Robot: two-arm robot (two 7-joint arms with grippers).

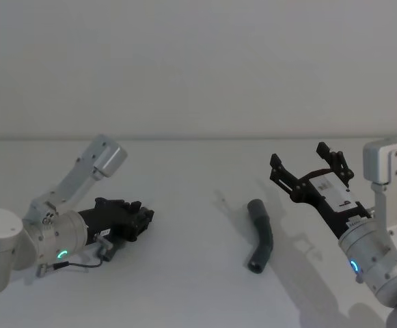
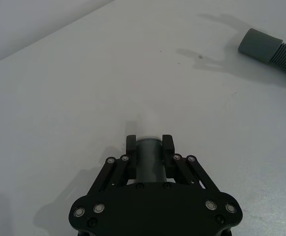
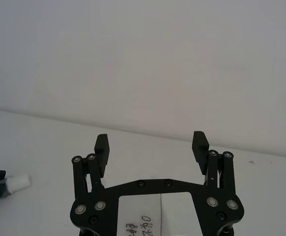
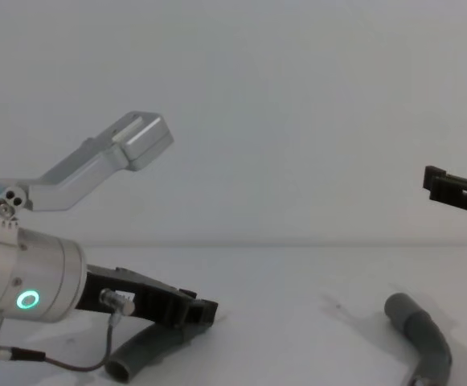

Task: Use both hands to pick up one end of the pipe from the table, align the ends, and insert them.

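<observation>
Pipe (image 1: 260, 236) looks light, bendy; grasp its stiffer cuff (image 2: 260, 43). Left gripper (image 2: 149, 143) clamps another piece (image 4: 149, 350); right gripper (image 3: 151, 147) gapes empty.

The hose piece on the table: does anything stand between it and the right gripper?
Nothing visible. The open right gripper hangs above the table beside the hose piece; the left gripper holds the other piece.

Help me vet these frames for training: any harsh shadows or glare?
Head view: soft, even light; only faint shadows lie on the table beside the loose pipe piece, near the open right tool. Left wrist view: the left tool, shut on the held pipe piece, casts a pale shadow ahead; no glare. Chest view: the green ring light glows without flare.
</observation>
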